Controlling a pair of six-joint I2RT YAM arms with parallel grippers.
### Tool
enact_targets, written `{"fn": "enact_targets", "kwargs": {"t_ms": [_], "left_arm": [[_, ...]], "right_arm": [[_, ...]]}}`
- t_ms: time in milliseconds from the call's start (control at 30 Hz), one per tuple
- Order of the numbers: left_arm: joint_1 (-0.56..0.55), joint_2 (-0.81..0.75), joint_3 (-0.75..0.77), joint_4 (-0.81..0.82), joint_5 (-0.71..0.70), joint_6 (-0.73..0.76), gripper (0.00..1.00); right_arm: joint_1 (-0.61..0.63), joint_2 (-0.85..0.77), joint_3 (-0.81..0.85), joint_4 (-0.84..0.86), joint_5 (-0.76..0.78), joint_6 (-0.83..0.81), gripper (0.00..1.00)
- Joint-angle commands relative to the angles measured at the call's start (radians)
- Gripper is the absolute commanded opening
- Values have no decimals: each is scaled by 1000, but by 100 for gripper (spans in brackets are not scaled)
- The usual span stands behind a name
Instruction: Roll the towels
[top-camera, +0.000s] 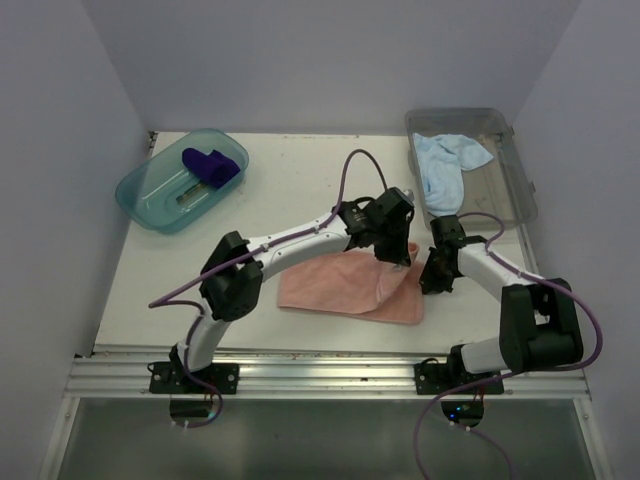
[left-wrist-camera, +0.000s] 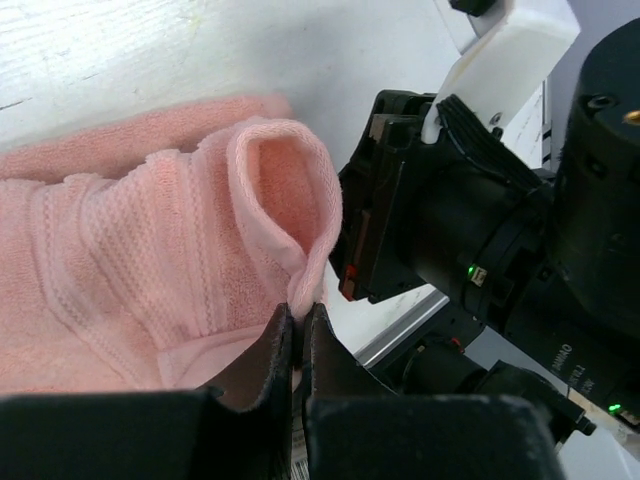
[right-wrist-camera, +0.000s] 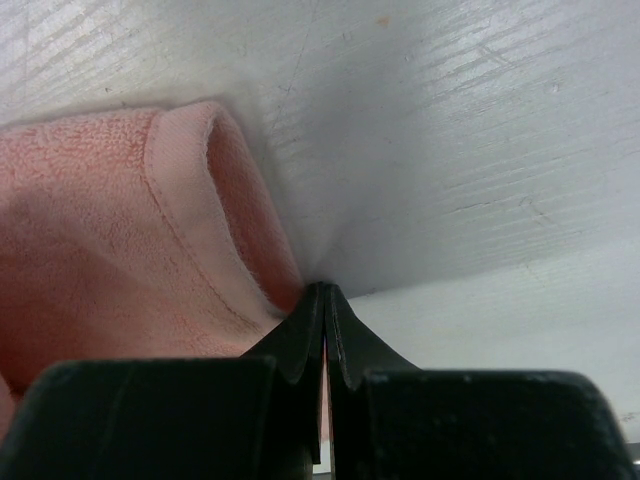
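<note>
Status, rolling of towels:

- Pink towel (top-camera: 350, 285): lies mostly flat on the tabletop (top-camera: 300, 190), in front of the two arm bases and between the arms. Only its right-hand edge is off the surface. The left wrist view shows that hem (left-wrist-camera: 285, 215) curled up and over into a loose open loop, not a tight turn. I would call this the first fold of the roll, with the rest of the cloth spread out to the left and unrolled.
- Left pincer (left-wrist-camera: 298, 325): jaws pressed almost together with a thin fold of pink hem nipped between them, at the far end of the right edge.
- Right pincer (right-wrist-camera: 322, 305): jaws likewise closed to a slit, with pink cloth (right-wrist-camera: 110, 250) caught at the tips just above the tabletop. It grips the same edge, nearer the bases.
- Purple towel (top-camera: 210, 167): a compact lump inside the teal tub (top-camera: 150, 200) at far left. Possibly rolled already, but I cannot tell from above.
- Blue towel (top-camera: 445, 160): crumpled in the clear bin (top-camera: 515, 170) at far right, plainly not rolled.

Estimate: early. One towel is barely started, one is untouched, and one is uncertain. Left to do: carry the pink edge leftward across the cloth, then deal with the blue towel.
</note>
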Motion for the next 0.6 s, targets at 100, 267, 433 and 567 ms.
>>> {"fn": "enact_targets", "kwargs": {"t_ms": [100,267,433,567], "left_arm": [[-12,40,80,95,38,-41,0],[-26,63,83,83,113,-12,30],[-23,-69,2,104,96,38,68],[9,-198,-76,87,47,61,67]], "right_arm": [[3,59,-51,71,-9,25,0],[-9,18,-61,61,12,34,0],[-38,-71,-60,23,46,33,3],[-41,-174,-8,-85,98,21,5]]}}
